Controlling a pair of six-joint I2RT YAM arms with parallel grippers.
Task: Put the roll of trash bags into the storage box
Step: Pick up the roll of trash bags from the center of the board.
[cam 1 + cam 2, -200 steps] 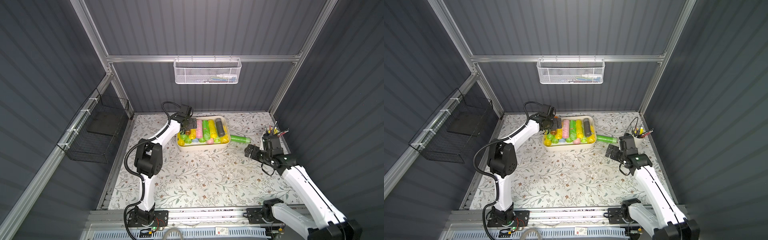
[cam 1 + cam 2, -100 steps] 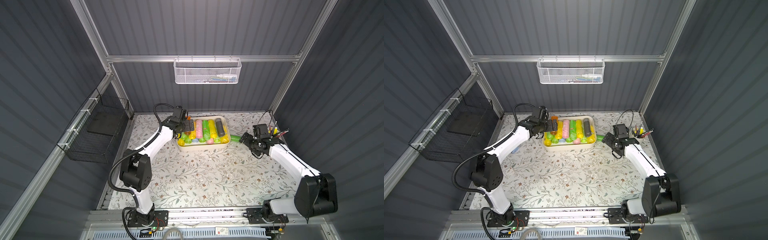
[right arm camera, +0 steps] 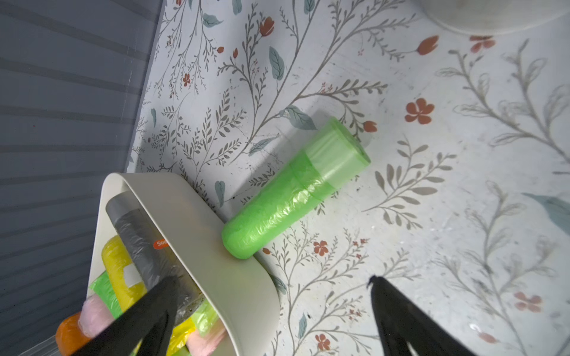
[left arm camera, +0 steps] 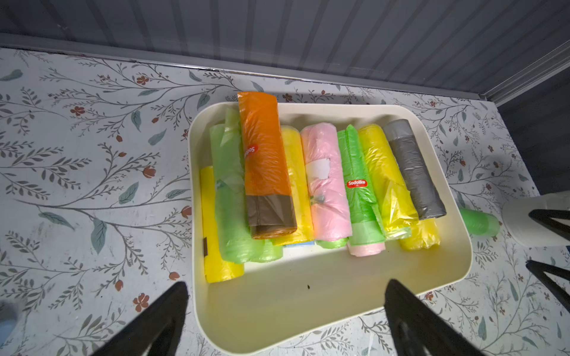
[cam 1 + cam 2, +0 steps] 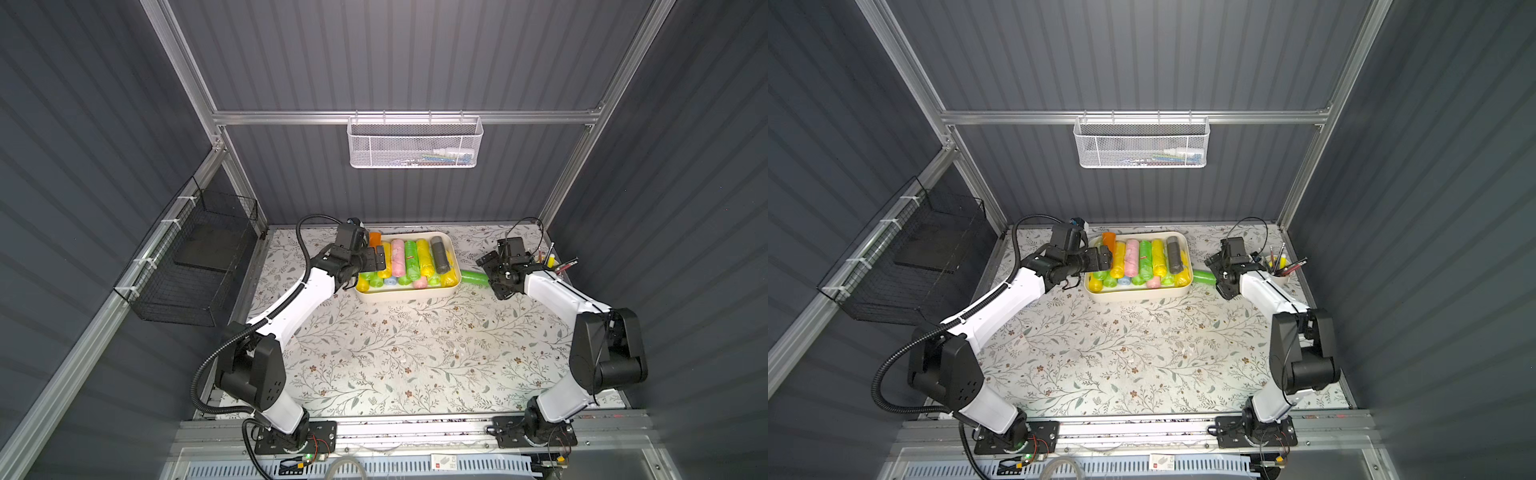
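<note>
The green roll (image 3: pixel 293 191) is not in the box yet. It lies flat on the flowery table (image 5: pixel 395 353), just outside the box (image 3: pixel 197 222), on the right arm's side. One end of the roll touches the outside wall of the box. You can see it in both top views (image 5: pixel 473 276) (image 5: pixel 1204 276).

The right gripper (image 3: pixel 273 280) is low and near the roll. Its two black fingers (image 3: pixel 148 317) are wide apart. The roll is in front of them, not between them, and they hold nothing.

The left gripper (image 4: pixel 287 285) hangs over the left end of the box (image 5: pixel 405 296). Its fingers (image 4: pixel 154 323) are wide apart too, and there is nothing in them.

The box is packed with rolls lying side by side. An orange roll (image 4: pixel 265 163) sits on top of the others, and its far end sticks out over the rim. Beside it lie yellow and green rolls, a pink roll (image 4: pixel 324 185) and a grey roll (image 4: pixel 413 166).

A cup (image 5: pixel 549 262) of pens stands close behind the right gripper. A white basket (image 5: pixel 415 145) hangs on the back wall and a black basket (image 5: pixel 195 266) hangs on the left wall
</note>
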